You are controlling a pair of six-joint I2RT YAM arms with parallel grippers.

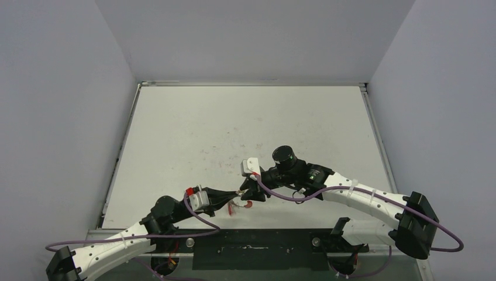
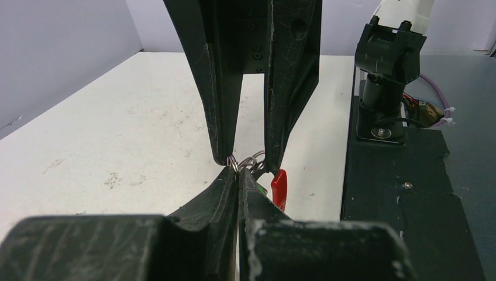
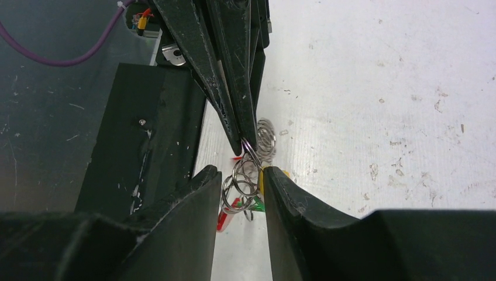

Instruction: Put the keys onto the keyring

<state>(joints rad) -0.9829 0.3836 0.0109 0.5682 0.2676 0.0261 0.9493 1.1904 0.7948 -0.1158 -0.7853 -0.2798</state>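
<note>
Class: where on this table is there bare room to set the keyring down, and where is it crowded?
Bare: the far half of the table up to the back wall, and strips beside both side walls. Crowded: near middle, where left gripper and right gripper meet around the keyring and keys.

— Is there any writing to read on the table (image 1: pixel 193 129)?
— None; only scuffs and specks there.
— And on the left arm (image 1: pixel 117 243) or the right arm (image 1: pixel 362 198)?
— No label, brand or number shows clearly enough to read in any view.
</note>
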